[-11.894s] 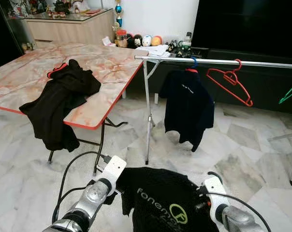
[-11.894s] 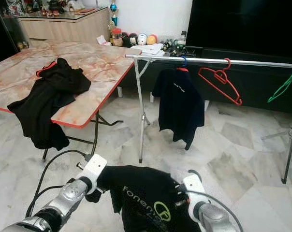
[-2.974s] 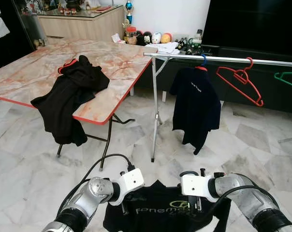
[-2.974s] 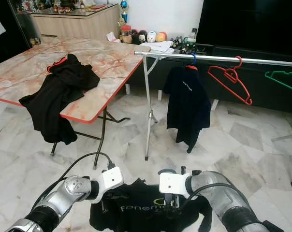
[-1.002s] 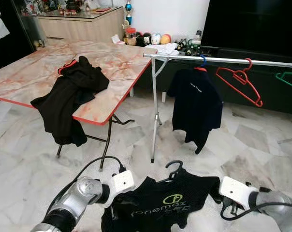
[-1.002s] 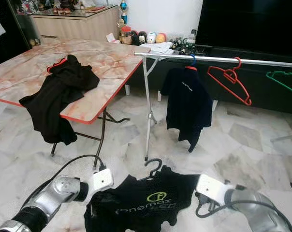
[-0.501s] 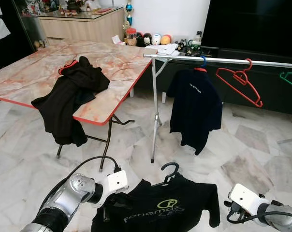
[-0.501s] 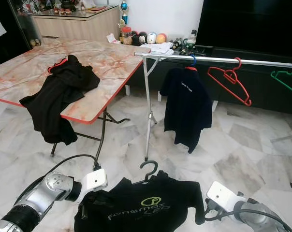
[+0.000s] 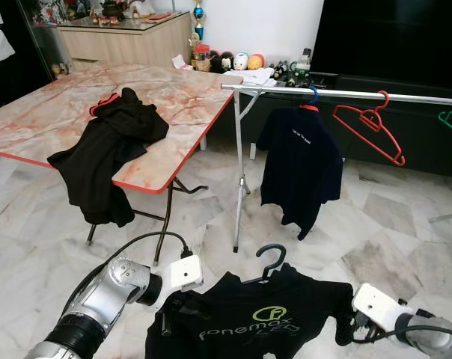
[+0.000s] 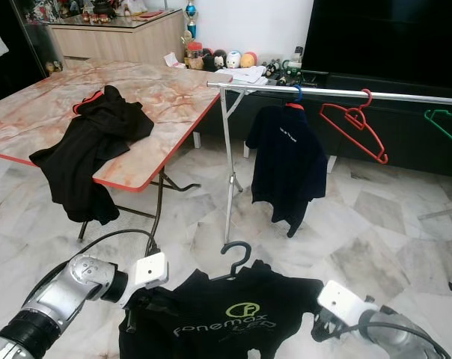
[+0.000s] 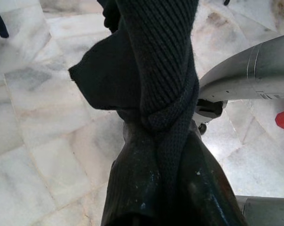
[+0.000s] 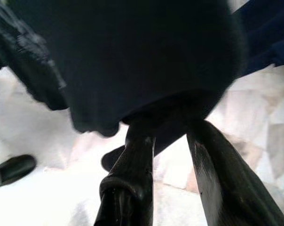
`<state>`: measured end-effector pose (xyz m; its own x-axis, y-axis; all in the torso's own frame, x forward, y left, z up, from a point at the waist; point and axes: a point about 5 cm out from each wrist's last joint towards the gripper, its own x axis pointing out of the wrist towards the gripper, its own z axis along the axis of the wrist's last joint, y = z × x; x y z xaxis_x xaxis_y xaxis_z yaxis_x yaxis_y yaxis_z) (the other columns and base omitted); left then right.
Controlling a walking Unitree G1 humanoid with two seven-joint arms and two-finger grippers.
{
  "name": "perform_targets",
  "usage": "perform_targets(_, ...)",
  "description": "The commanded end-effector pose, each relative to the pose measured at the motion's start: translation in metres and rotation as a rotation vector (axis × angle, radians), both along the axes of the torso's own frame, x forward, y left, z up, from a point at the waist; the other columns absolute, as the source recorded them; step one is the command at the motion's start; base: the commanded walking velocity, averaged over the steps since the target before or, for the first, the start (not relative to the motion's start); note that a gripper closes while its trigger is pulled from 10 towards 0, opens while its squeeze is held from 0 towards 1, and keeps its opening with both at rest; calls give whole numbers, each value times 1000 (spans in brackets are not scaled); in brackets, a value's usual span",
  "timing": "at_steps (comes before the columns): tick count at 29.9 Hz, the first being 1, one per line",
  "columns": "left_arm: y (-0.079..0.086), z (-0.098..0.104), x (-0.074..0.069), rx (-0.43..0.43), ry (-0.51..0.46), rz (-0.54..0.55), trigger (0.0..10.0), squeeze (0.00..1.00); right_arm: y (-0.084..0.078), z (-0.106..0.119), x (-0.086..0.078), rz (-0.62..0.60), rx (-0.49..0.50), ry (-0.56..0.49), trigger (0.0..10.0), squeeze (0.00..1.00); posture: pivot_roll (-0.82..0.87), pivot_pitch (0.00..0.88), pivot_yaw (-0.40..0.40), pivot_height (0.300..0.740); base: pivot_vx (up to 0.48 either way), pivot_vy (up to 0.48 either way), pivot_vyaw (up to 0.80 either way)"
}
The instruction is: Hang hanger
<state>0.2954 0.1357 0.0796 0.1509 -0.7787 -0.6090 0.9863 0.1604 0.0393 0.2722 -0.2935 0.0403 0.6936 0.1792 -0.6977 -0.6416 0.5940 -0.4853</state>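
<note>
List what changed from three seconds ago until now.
The two hands moved apart, spreading the black shirt wide; left hand holds one sleeve, right hand is open beside the other. The shirt's dark hanger hook came up into view. Unchanged: the rail, its hanging navy shirt and the table's garment.

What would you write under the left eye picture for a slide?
The left gripper holds a black shirt on a dark hanger before a clothes rail.

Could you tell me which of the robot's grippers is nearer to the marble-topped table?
Left. The left gripper holds the shirt's sleeve below the table's near edge; the right gripper is open beside the other sleeve, farther off.
</note>
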Motion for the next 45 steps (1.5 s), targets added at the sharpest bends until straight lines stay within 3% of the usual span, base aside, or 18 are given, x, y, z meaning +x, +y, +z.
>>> perform_targets(1,-2,6,0,-20,-6,-18,0,0,1,1,3,-2,-2,-16,10000,0,-78,5,47,740,0,0,0)
perform_targets(8,-4,7,-2,-21,-4,-22,0,0,5,-2,3,9,9,-8,9961,0,-76,8,45,740,0,0,0)
perform_targets(9,-5,7,-2,-22,-5,-21,0,0,7,-5,2,19,29,8,4039,0,-74,8,44,740,0,0,0)
perform_targets(10,-5,7,-2,-22,-5,-21,0,0,7,-5,2,19,29,8,4039,0,-74,8,44,740,0,0,0)
perform_targets(11,-5,7,-2,-23,-4,-20,0,0,9,-7,0,26,47,26,1882,0,-74,8,44,740,0,0,0)
perform_targets(13,-5,8,-2,-22,-5,-19,0,0,10,-10,-2,27,63,45,2314,0,-75,8,44,740,0,0,0)
perform_targets(14,-5,8,-2,-22,-5,-19,0,0,10,-11,-3,32,59,53,3569,0,-73,9,44,740,0,0,0)
perform_targets(16,-6,8,-2,-22,-5,-20,0,0,8,-13,-5,25,44,52,3412,0,-73,9,44,740,0,0,0)
perform_targets(17,-6,9,-2,-22,-5,-20,0,0,8,-13,-4,17,42,49,3882,0,-72,9,44,740,0,0,0)
perform_targets(18,-6,9,-2,-23,-5,-21,0,0,7,-14,-5,10,42,54,7529,0,-73,9,44,740,0,0,0)
perform_targets(19,-6,9,-2,-25,-5,-23,0,0,7,-15,-6,13,42,65,10000,0,-73,9,44,740,0,0,0)
perform_targets(35,-8,17,-1,-56,-11,-27,0,0,8,-27,-17,-14,124,133,10000,0,-67,10,45,740,0,0,0)
perform_targets(37,-9,18,-1,-59,-11,-28,0,0,9,-29,-21,-2,133,160,10000,0,-67,10,45,740,0,0,0)
perform_targets(38,-9,18,-1,-60,-12,-28,0,0,9,-34,-28,23,142,233,10000,0,-68,11,45,740,0,0,0)
perform_targets(40,-10,18,-1,-62,-15,-26,0,0,9,-37,-34,65,119,283,10000,0,-68,11,45,740,0,0,0)
perform_targets(45,-11,18,-1,-63,-15,-24,0,0,4,-35,-31,34,70,229,10000,0,-73,12,47,740,0,0,0)
